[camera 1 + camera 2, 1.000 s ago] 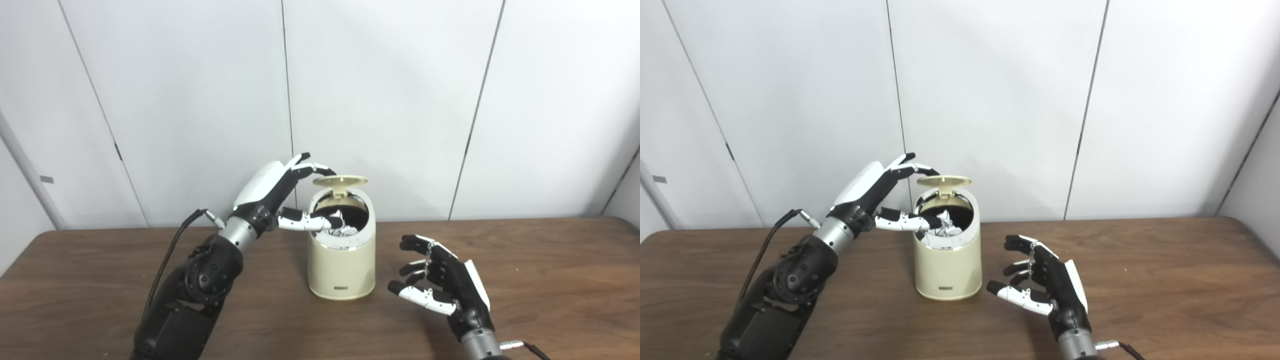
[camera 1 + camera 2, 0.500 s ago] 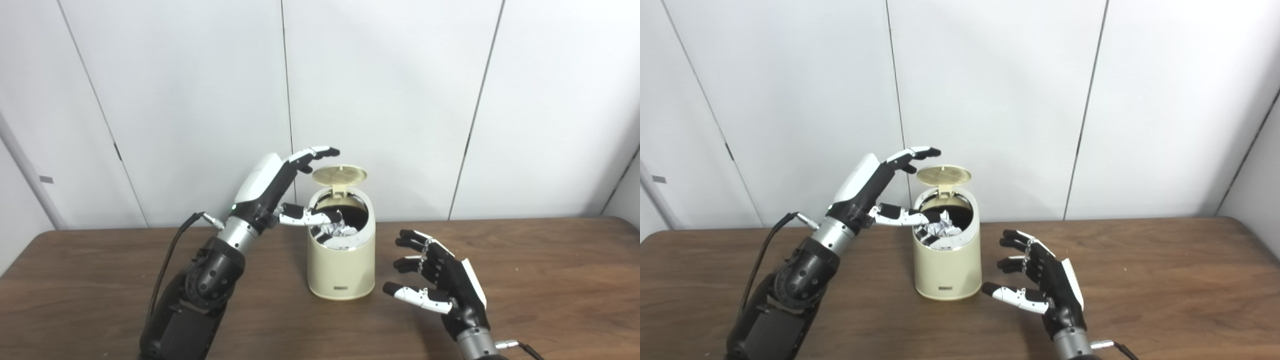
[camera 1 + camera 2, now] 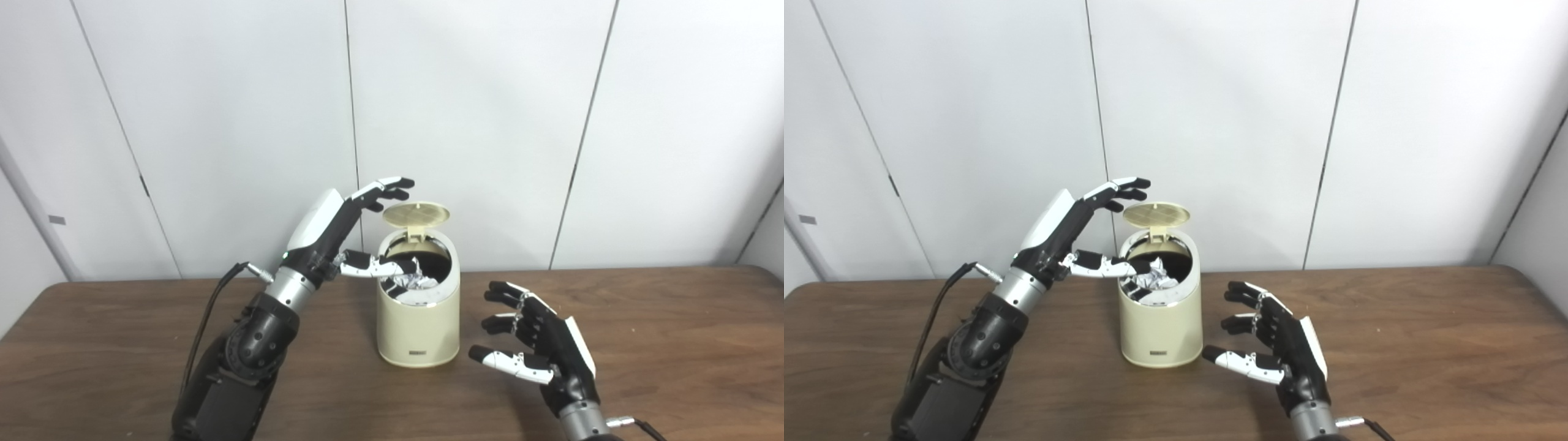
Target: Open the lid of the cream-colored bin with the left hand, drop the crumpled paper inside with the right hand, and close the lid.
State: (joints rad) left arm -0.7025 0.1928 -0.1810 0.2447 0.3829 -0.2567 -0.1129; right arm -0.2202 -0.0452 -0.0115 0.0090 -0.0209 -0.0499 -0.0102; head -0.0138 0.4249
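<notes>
Now we see the table (image 3: pixel 122 343) carrying the cream-colored bin (image 3: pixel 418 318) near its far edge, lid (image 3: pixel 416 214) raised, crumpled paper (image 3: pixel 416 280) inside. Our left hand (image 3: pixel 343 229) hovers beside the lid, fingers (image 3: pixel 383 190) spread and empty; our right hand (image 3: pixel 539 343) waits beside the bin, fingers apart.

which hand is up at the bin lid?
The left hand: raised beside the open lid. The right hand sits low, right of the bin.
</notes>
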